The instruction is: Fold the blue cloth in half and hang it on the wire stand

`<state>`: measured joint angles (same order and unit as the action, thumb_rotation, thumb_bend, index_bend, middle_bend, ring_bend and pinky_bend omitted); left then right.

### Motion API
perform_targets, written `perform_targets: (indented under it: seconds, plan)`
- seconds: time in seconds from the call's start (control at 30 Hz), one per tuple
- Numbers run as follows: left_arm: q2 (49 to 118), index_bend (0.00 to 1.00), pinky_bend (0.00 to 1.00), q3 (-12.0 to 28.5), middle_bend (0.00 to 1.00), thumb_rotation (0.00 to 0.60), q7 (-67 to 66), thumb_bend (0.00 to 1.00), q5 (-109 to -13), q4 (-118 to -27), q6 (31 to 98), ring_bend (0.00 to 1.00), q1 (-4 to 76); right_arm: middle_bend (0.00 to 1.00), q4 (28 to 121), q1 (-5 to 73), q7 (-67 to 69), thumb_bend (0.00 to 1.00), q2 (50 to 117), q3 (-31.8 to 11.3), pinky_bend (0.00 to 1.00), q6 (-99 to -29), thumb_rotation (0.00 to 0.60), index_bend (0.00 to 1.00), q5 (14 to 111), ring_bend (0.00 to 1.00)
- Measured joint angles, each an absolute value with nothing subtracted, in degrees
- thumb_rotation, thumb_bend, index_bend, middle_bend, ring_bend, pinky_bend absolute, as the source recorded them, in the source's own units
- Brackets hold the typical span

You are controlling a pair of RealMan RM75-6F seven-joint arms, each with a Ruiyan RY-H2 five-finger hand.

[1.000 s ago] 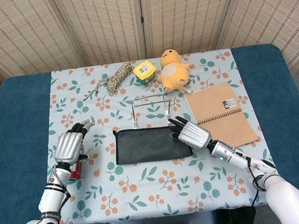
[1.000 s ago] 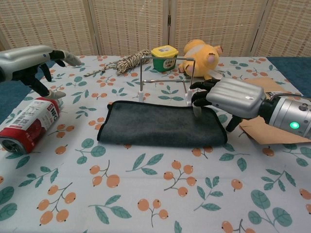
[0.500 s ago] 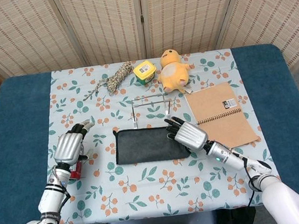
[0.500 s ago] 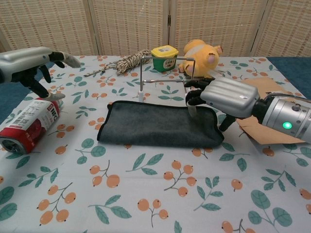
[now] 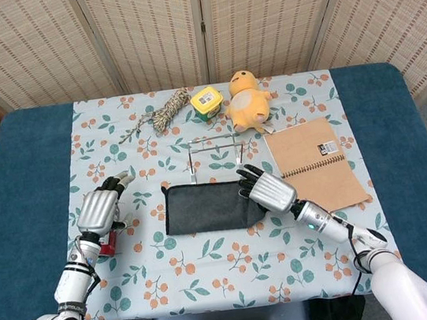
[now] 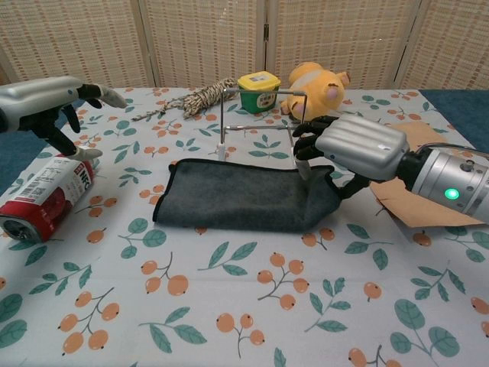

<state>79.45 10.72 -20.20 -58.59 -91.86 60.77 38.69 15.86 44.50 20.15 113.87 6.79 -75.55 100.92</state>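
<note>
1. The cloth (image 6: pixel 244 197) looks dark grey-blue, lying flat and long on the table (image 5: pixel 30 154) just in front of the wire stand (image 6: pixel 263 122).
2. The right hand (image 6: pixel 353 147) grips its bunched, lifted right end.
3. The left hand (image 6: pixel 42 99) hovers, fingers spread, above a red can (image 6: pixel 46 197); lettering reads "NFC".

**Colours and patterns on the worktop**

Cloth (image 5: pixel 208 207): dark grey-blue, black edging. Table cover (image 5: pixel 236 260): pale, orange berries, teal leaves. Worktop (image 5: pixel 21 203): deep blue. Can (image 6: pixel 46 197): red, white label. Plush toy (image 5: pixel 247 101): yellow-orange. Tub (image 5: pixel 207 101): green, yellow lid. Notebook (image 5: pixel 317 163): tan. Rope (image 5: pixel 165 111): beige-and-dark speckled.
</note>
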Motion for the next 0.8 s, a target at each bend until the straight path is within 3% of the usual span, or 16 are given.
perform_targets:
  seconds: [0.27,0.8]
  plan:
    - [79.41,0.15,0.35,10.70,0.13,0.600,-20.28,0.28,-58.13,-91.79,60.34,0.14,38.84,0.38,14.50,44.22,20.90,0.35,114.58,7.35,0.15,-75.83,0.600,0.56,101.02,0.18]
    - [78.99,0.15,0.36,10.56,0.12,0.600,-20.21,0.28,-56.79,-92.39,58.90,0.13,39.23,0.39,13.29,42.34,20.94,0.35,114.58,9.09,0.15,-75.09,0.600,0.57,101.68,0.19]
